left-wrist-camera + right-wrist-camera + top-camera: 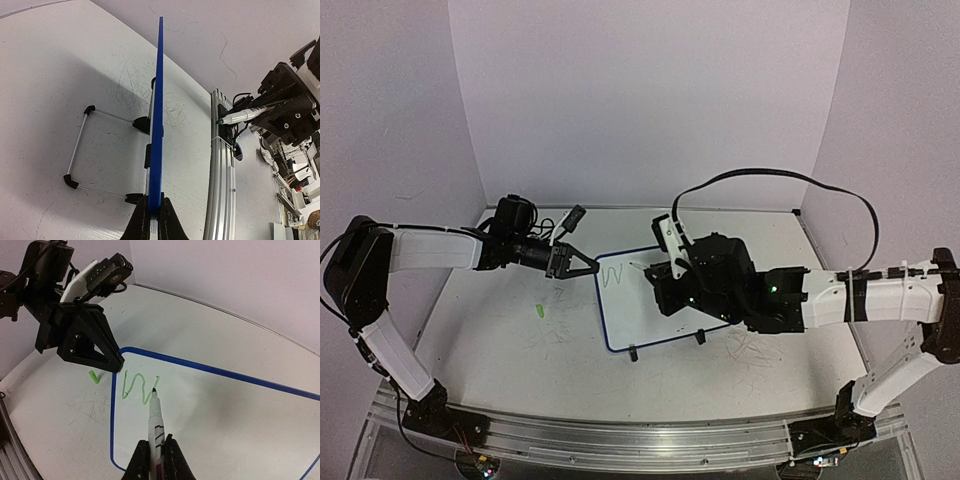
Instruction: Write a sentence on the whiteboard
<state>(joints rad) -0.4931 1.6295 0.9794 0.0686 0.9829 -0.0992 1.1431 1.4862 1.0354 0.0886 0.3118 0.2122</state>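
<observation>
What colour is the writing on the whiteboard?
The writing is green, clearest in the right wrist view.

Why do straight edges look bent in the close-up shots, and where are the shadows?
Left wrist view: the wide lens bows the table edge, and the whiteboard throws a soft grey shadow leftward. Right wrist view: the table's back edge curves too; the green writing is sharp. Top view: even light, faint shadows.
</observation>
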